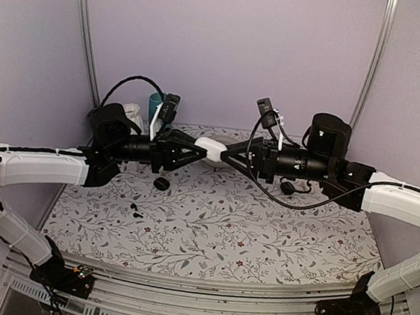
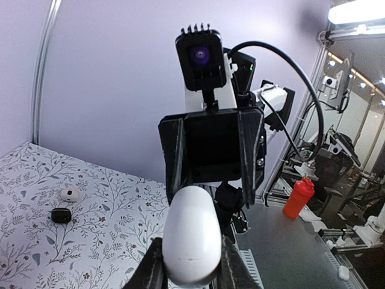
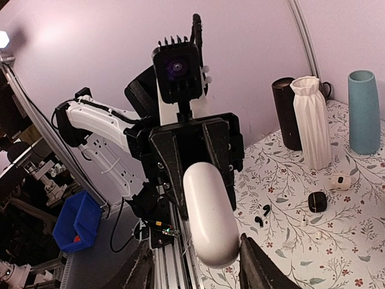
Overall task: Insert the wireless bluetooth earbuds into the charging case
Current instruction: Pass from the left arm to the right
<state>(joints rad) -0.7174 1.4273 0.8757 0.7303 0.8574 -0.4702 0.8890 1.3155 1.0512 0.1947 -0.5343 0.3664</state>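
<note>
Close against both wrist cameras sits the white charging case (image 2: 191, 238), raised over the bench (image 1: 261, 238). Your left hand (image 2: 192, 268) is closed on one end and your right hand (image 3: 198, 264) is part open around the other. Its lid looks closed. The shell is hard, smooth and rounded, so expect it to squirt out; pinch across its broad faces. The black earbuds (image 3: 266, 209) lie loose on the bench, well apart from the case. Judge them tiny, light and glossy, and take each by its stem.
</note>
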